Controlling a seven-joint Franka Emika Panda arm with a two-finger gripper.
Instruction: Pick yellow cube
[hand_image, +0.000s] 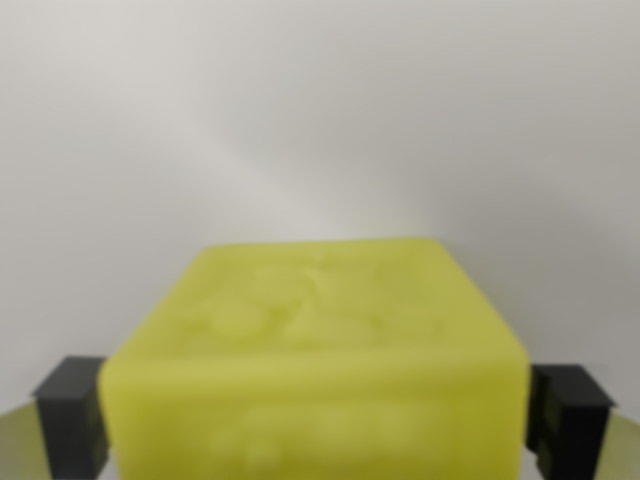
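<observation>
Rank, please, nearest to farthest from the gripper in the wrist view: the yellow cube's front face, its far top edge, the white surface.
1. Front face of the yellow cube, between the jaws.
2. Far top edge, mid-picture.
3. White surface, beyond, uppermost.

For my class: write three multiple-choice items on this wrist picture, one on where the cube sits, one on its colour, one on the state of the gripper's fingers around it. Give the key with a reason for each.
1. Where is the cube in the wrist view?
A. Low and centred, between the two fingers
B. In the top left corner
C. Far off at the top edge

2. What colour is the cube?
A. Red
B. Blue
C. Yellow

3. How do the dark fingers stand to the cube?
A. Both on one side of it
B. One at each side of it
C. Both above it

Key: 1 A, since it fills the lower middle with a finger on each flank. 2 C, its top and front are plainly yellow. 3 B, one dark finger shows at the wrist view's left edge of the cube and one at its right; true contact is too blurred to tell.
</observation>
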